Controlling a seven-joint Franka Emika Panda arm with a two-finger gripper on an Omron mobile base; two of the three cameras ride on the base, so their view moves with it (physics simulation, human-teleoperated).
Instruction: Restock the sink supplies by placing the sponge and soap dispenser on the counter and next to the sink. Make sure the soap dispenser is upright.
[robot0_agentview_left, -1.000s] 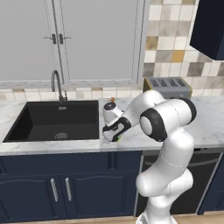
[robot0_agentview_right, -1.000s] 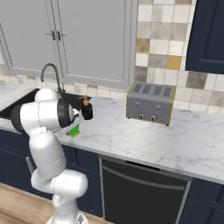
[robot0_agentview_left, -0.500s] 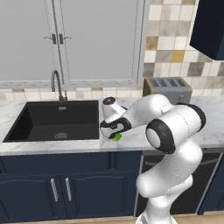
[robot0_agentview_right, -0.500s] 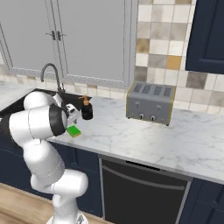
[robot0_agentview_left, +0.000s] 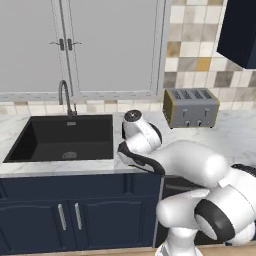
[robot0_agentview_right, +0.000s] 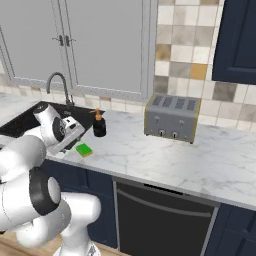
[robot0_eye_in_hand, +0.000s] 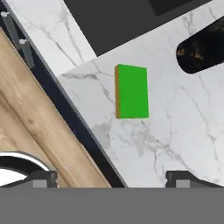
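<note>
A glossy white robot arm (robot0_agentview_left: 200, 165) built of rounded, bulbous segments, with dark grey-black rings at its joints and a black seam along the forearm; its pincer (robot0_eye_in_hand: 111, 177) ends in two small dark grey finger tips.

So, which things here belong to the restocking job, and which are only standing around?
Job:
sponge, lying flat on the counter
soap dispenser, upright
sink
gripper, open, holding nothing

Standing around:
toaster
faucet
</note>
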